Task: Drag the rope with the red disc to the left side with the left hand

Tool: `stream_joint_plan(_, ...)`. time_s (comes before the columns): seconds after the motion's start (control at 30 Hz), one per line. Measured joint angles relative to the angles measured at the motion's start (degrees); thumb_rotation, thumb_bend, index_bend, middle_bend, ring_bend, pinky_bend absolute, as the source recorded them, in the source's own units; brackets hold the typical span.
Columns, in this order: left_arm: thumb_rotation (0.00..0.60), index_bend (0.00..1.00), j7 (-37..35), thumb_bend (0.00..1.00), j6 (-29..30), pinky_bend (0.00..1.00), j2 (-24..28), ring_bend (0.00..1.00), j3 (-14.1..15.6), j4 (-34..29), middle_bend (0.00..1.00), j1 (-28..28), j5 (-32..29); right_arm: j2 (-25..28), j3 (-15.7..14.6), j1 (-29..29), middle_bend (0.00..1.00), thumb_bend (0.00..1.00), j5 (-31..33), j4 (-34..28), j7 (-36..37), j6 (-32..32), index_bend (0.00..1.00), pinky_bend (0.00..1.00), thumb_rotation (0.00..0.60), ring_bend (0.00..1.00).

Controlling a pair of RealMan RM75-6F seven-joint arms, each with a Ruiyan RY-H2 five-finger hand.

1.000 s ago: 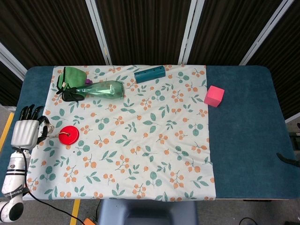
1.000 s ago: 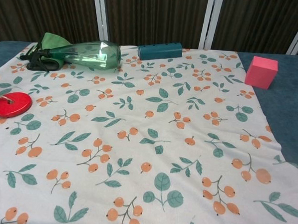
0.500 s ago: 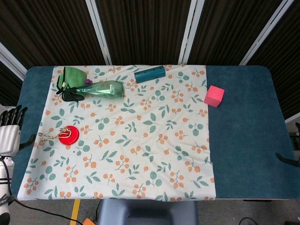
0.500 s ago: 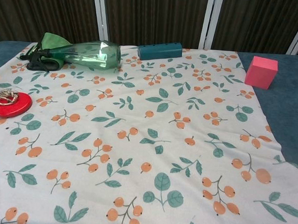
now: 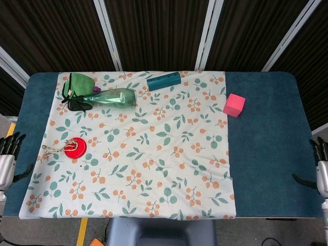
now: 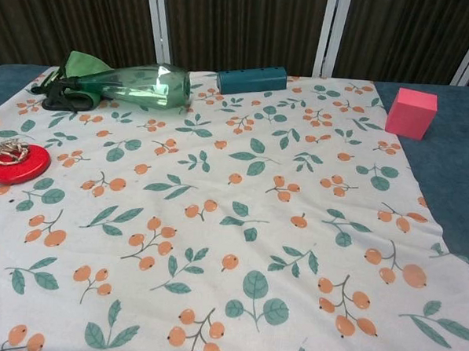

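The left hand sits off the worktop, left of the red disc — fingers spread, empty. The rope lies loose; a re-grab may snag the cloth.

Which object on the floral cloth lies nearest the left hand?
The flat red disc with the tan rope, near the cloth's left edge, closest to the left hand. The green spray bottle and teal cylinder lie farther back.
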Motion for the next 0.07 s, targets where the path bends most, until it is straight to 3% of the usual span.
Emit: stream_joint_plan(0.07,0.600,0.00,-0.32,0.32,-0.07,0.00,-0.12,0.00,-0.08,0.32,0.00,0.39,-0.03,0.10,-0.40,-0.01,0.00,0.09,-1.09,-1.17,-0.93,0.56,0.00,0.00,0.600,0.00)
